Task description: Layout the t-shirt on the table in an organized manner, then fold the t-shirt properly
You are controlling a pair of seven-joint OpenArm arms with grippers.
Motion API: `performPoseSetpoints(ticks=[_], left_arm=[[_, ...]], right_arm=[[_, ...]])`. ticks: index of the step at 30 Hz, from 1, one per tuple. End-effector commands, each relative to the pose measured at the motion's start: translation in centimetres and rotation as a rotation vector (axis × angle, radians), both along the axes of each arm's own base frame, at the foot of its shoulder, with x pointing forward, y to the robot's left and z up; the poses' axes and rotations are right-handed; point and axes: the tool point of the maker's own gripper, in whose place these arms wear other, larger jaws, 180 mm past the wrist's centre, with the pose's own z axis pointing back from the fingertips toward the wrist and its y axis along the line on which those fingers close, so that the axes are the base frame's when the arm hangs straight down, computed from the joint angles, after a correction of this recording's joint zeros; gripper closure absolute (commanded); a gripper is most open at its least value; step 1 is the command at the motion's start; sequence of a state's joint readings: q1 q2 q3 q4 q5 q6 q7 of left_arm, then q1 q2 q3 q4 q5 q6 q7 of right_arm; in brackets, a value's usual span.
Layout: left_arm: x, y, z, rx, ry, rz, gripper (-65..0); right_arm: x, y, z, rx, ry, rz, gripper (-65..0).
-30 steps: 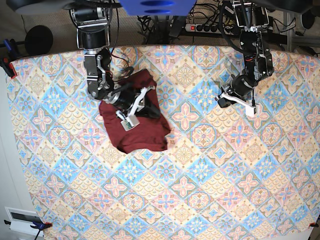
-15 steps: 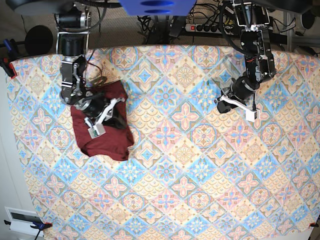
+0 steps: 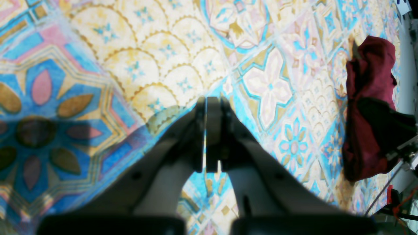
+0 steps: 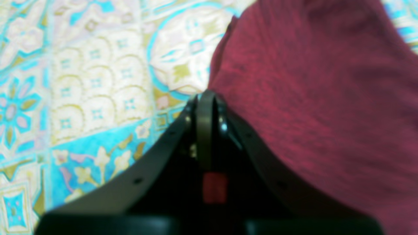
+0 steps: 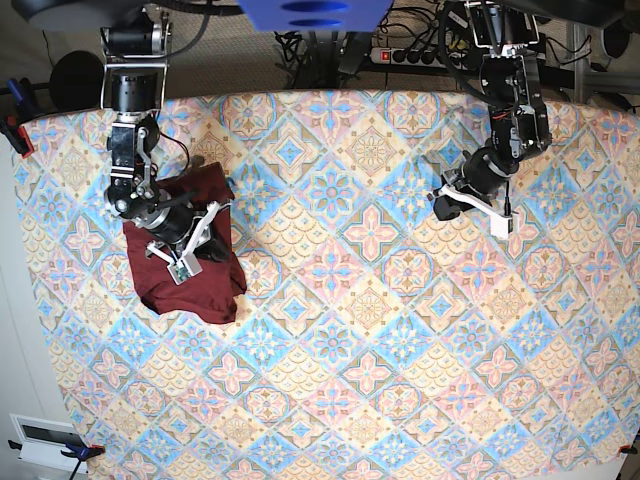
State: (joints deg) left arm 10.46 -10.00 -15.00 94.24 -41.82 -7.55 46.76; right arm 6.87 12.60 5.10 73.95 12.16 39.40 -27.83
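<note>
1. Maroon soft knit t-shirt (image 5: 182, 262) lies bunched near the left edge of the pastel diamond-tiled table (image 5: 380, 340).
2. Right gripper (image 4: 205, 98), jaws pressed together, is low over it, hiding part of the fabric.
3. Left gripper (image 3: 209, 102), jaws pressed together, hovers empty, well apart.

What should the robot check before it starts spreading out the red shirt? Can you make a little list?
1. Right gripper shut at the t-shirt: ok, though whether it pinches cloth: cannot tell.
2. Left gripper free to help: ok, shut, holding nothing, hovering over bare table.
3. T-shirt fully on the table: ok, it lies near the base view's left edge but not over it.
4. T-shirt flat: not ok, it is bunched in a lump.
5. Sleeves and collar found: cannot tell, folds hide them.
</note>
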Motion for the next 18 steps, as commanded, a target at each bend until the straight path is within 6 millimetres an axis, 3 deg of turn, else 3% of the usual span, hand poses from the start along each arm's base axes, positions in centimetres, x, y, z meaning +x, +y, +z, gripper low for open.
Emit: performPoseSetpoints(ticks=[1, 10, 14, 18], left_arm=[[0.8, 0.2, 1.3, 0.004, -0.049, -0.003, 0.0], [0.7, 0.2, 1.4, 0.006, -0.051, -0.004, 0.0], [-0.3, -0.2, 3.8, 0.035, -0.112, -0.025, 0.0], [-1.7, -0.7, 5.0, 0.055, -0.133, -0.047, 0.0]], right_arm=[[2.1, 0.2, 3.8, 0.030, -0.122, 0.006, 0.0], [-0.9, -0.1, 10.8, -0.050, -0.297, 0.017, 0.0], [-3.4, -1.0, 14.0, -0.025, -0.352, -0.015, 0.0], [-6.1, -2.8, 13.1, -0.007, -0.298, -0.072, 0.0]])
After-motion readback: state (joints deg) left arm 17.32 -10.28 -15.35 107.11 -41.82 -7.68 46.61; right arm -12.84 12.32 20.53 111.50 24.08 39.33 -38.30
